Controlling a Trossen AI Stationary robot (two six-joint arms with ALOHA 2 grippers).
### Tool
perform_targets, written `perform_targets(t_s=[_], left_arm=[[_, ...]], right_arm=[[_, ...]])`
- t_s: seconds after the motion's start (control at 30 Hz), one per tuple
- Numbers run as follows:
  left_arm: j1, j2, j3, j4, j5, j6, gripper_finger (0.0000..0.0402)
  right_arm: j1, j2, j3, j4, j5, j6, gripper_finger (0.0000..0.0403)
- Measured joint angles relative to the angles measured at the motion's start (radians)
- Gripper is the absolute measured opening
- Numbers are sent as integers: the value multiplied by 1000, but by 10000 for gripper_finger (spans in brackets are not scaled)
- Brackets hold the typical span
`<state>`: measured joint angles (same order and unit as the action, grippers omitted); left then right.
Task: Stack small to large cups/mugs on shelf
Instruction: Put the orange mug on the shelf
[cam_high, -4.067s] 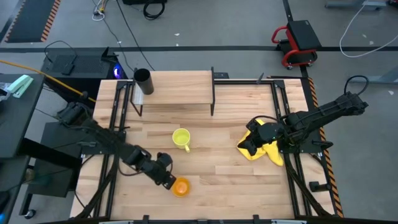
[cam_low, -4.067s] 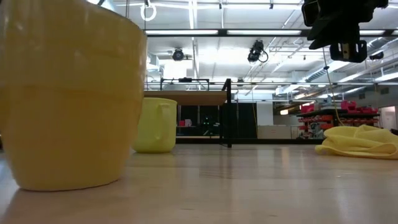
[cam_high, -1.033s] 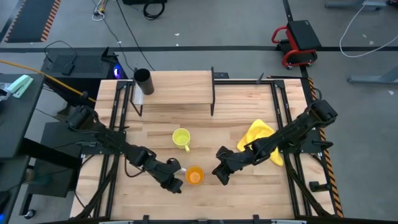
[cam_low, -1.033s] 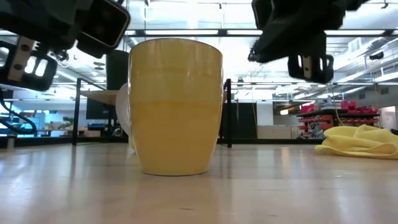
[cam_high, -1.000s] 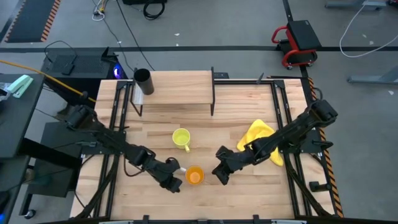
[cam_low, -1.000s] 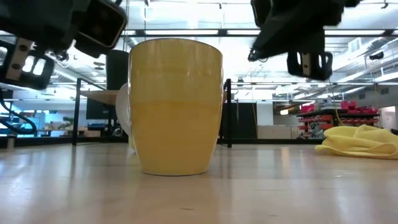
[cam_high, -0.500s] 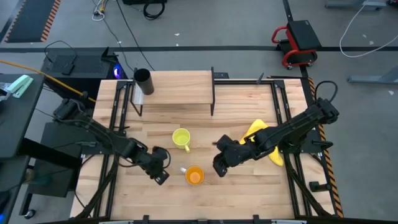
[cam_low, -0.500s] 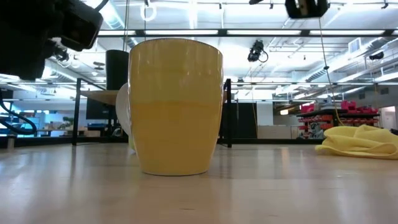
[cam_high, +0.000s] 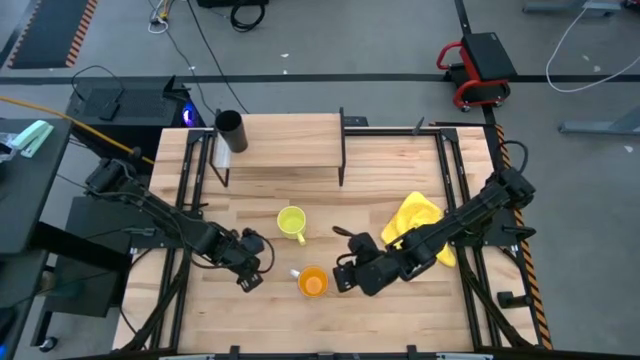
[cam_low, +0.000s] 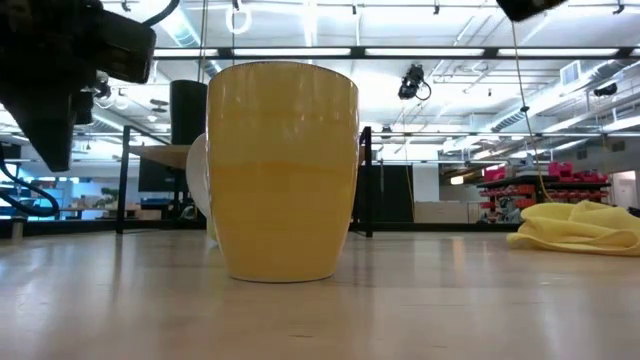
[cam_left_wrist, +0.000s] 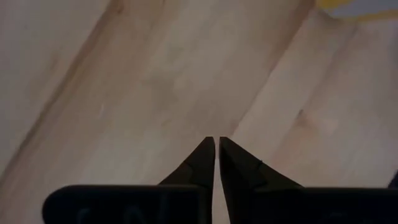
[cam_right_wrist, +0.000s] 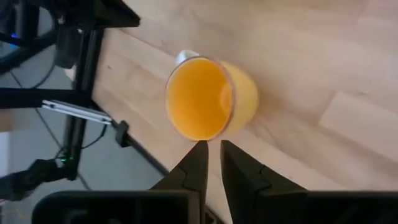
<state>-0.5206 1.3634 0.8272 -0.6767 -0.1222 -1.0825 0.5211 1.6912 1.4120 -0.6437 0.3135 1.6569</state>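
The orange cup (cam_high: 313, 284) stands upright on its base on the tabletop near the near edge, with a pale handle (cam_right_wrist: 184, 56); it stands large in the middle of the low view (cam_low: 283, 170). The yellow-green cup (cam_high: 291, 222) stands mid-table. The black cup (cam_high: 230, 130) stands on the left end of the shelf (cam_high: 290, 142). My left gripper (cam_high: 245, 278) is left of the orange cup, shut (cam_left_wrist: 216, 146) and pointing down at bare wood. My right gripper (cam_high: 341, 280) hovers just right of the orange cup (cam_right_wrist: 208, 99), its fingers (cam_right_wrist: 211, 149) almost together above the rim's edge.
A yellow cloth (cam_high: 420, 228) lies crumpled on the table's right side under my right arm, also visible in the low view (cam_low: 580, 225). Black frame rails (cam_high: 452, 180) run along both table sides. Bare wood lies between the cups and the shelf.
My left gripper has drawn back from the orange cup toward the table's left. My right gripper has moved across out of the low view and now stands closer to the cup, looking down on it. The orange cup has shifted a little to the right and up the table.
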Motion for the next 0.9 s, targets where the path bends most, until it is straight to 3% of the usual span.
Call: perform_targets(t_s=[0.23, 0.5, 0.9], left_arm=[[47, 5, 0, -1, -16, 73, 13], [72, 12, -1, -87, -70, 90, 20], [170, 75, -2, 186, -36, 178, 11]], right_arm=[[-33, 68, 117, -4, 3, -62, 23], [-41, 147, 136, -7, -27, -78, 5], [69, 226, 137, 43, -38, 18, 5]])
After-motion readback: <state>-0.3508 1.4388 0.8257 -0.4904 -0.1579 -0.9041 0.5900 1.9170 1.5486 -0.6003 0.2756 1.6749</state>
